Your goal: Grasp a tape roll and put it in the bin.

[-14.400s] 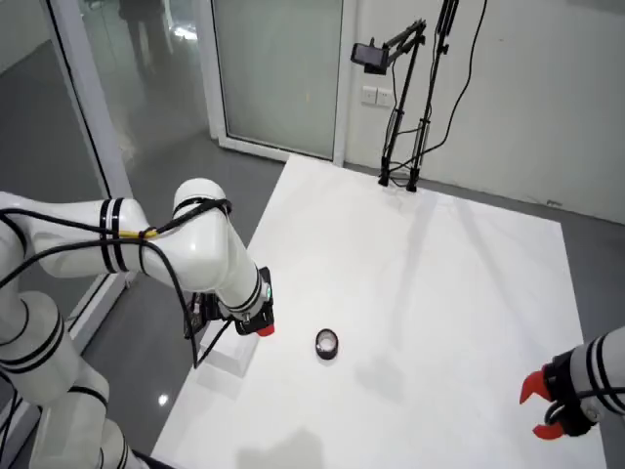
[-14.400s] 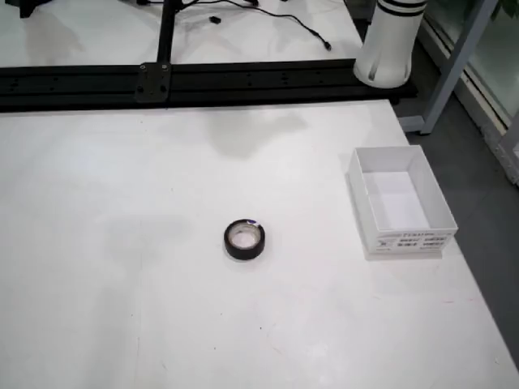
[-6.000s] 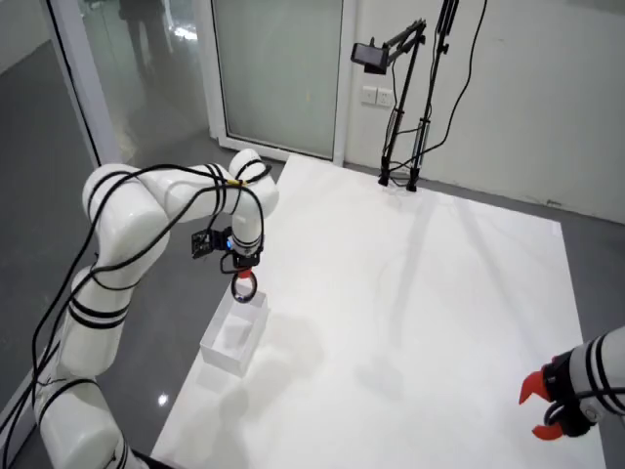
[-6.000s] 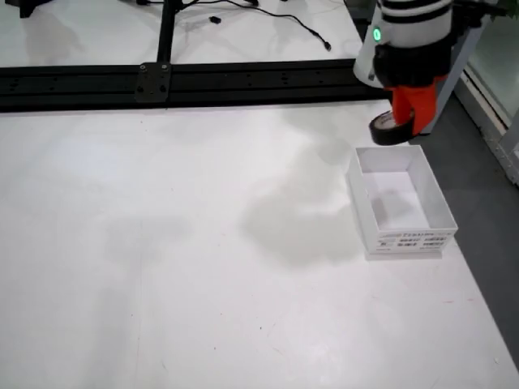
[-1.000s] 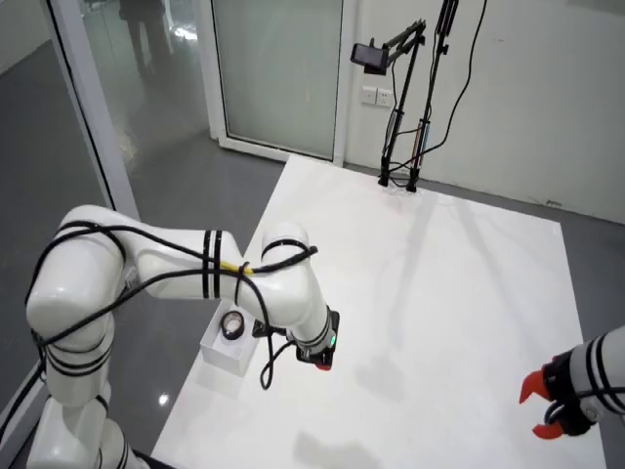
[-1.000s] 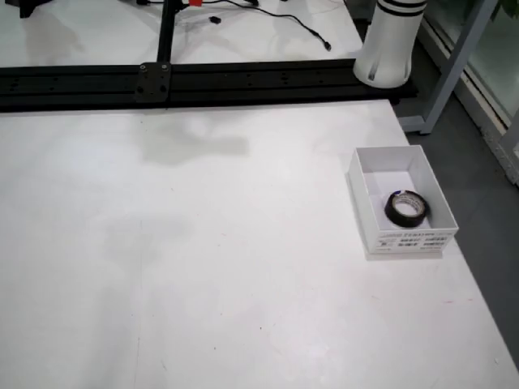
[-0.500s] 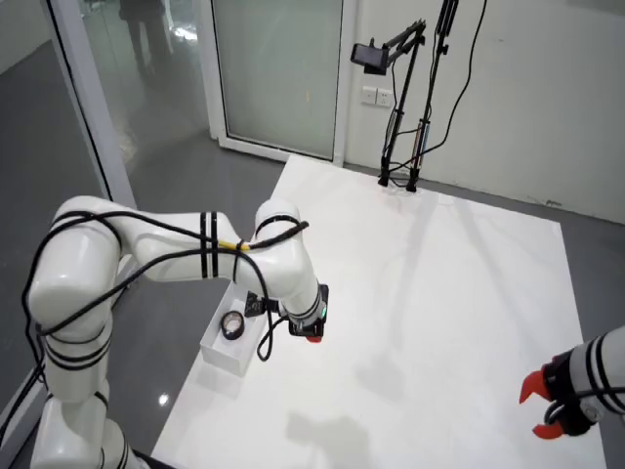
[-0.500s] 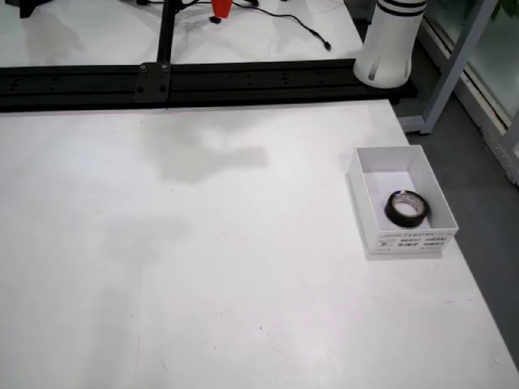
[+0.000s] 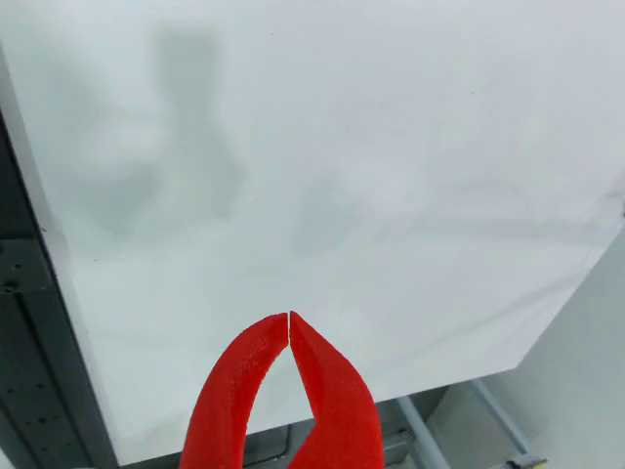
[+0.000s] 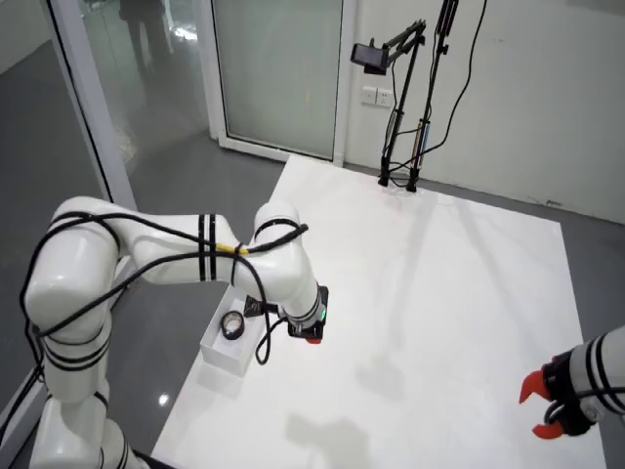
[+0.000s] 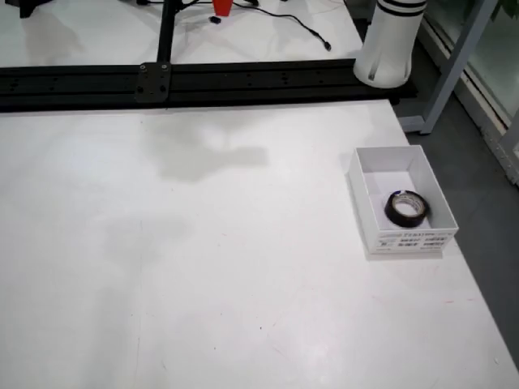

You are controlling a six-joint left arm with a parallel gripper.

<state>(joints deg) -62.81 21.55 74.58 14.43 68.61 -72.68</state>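
Note:
A black tape roll (image 11: 405, 207) lies flat inside the small white bin (image 11: 362, 191) near the table's right edge in the view from above. The room view shows the same roll (image 10: 232, 325) in the bin (image 10: 217, 354), just left of my red gripper (image 10: 311, 335). In the view that rides on the gripper, the two red fingers (image 9: 234, 391) meet at their tips, so my gripper (image 9: 289, 316) is shut with nothing in it, hanging over bare white table. The gripper's red tip shows at the top edge of the view from above.
A white table (image 10: 439, 293) fills most of each view. A black rail (image 11: 203, 81) runs along its far side, with the arm's white base (image 11: 391, 40) at its right end. A second arm with a red gripper (image 10: 542, 405) stands still at the room view's lower right.

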